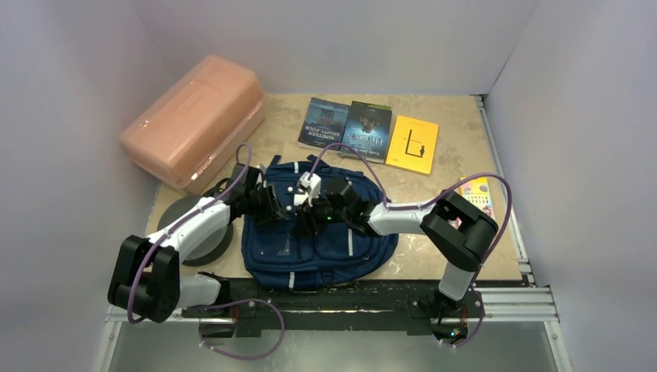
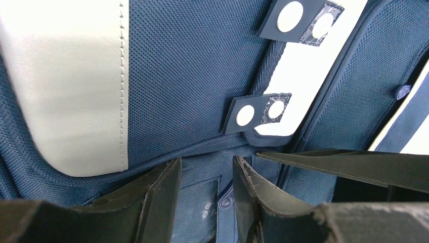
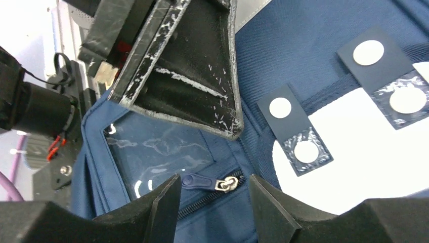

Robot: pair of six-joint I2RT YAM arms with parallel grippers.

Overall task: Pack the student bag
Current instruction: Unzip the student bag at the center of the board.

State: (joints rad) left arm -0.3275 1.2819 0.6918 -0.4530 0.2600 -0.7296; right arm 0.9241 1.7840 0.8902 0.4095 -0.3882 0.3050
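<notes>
Top external: both hands down on the bag

The bag lies flat at the near edge of the tabletop, front pockets up. Left hand and right hand meet nose to nose over the bag's far half. Each is partly open, fingers apart and gripping nothing I can see. A zip pull on the bag shows in the right hand's gap. Beyond the bag lie three books; a pink box sits off its far left.
</notes>
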